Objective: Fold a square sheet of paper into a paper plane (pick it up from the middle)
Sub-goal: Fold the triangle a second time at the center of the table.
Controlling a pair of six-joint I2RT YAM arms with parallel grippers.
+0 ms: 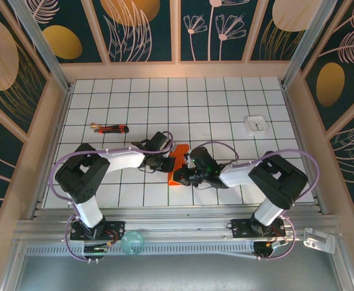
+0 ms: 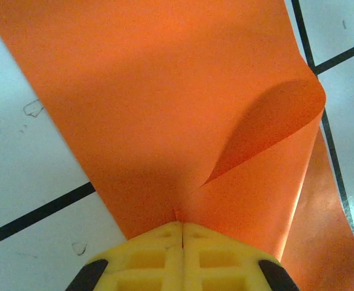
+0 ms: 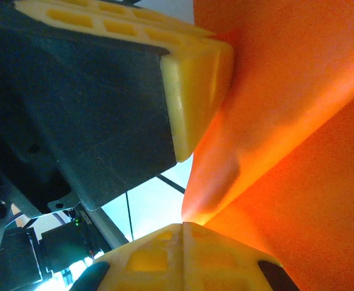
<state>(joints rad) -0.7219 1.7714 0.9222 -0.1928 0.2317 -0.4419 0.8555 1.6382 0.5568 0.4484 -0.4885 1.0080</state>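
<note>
Both clenched on paper. The left end effector (image 2: pixel 182 229) pinches the near edge of the square sheet of paper (image 2: pixel 159 103), which fans out ahead of it above the table (image 2: pixel 25 182), its right side curling over. The right end effector (image 3: pixel 183 230) clamps the same sheet, which rises ahead and to its right. The left one's pad (image 3: pixel 195 91) is up-left, touching the paper.

Risks:
- The grips are close together, so pulling apart could tear the sheet.
- Uneven motion would probably skew the crease.
- Thin paper may slip or crumple.
- The end effectors could collide.
</note>
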